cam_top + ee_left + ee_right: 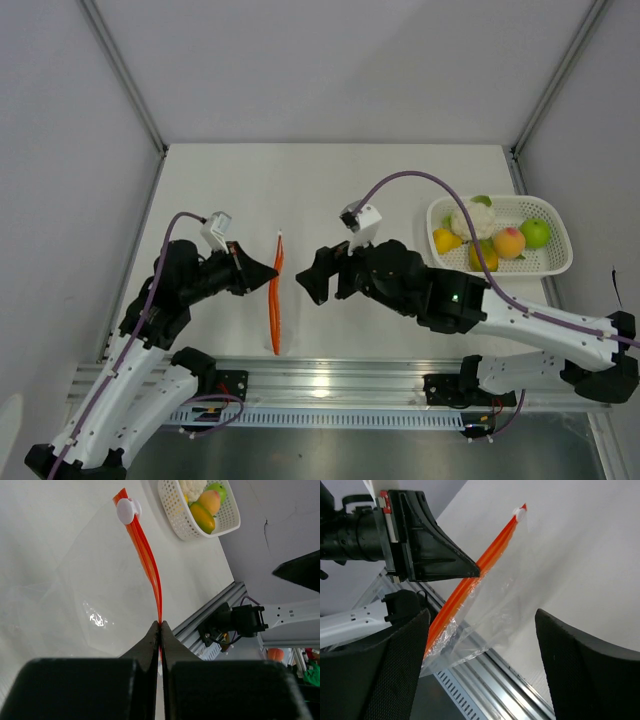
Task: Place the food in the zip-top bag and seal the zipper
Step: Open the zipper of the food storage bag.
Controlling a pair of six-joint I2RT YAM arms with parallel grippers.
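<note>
The clear zip-top bag hangs between my two grippers, its orange-red zipper running along one edge. A white slider tab sits at the zipper's far end. My left gripper is shut on the zipper near its middle, and the wrist view shows the strip pinched at the tips. My right gripper is open, and its wide fingers are to the right of the bag without touching it. The food, a cauliflower, yellow and orange fruits, a peach and a green apple, lies in the basket.
The white mesh basket stands at the right of the table and also shows in the left wrist view. The aluminium rail runs along the near edge. Grey walls close off the back and sides.
</note>
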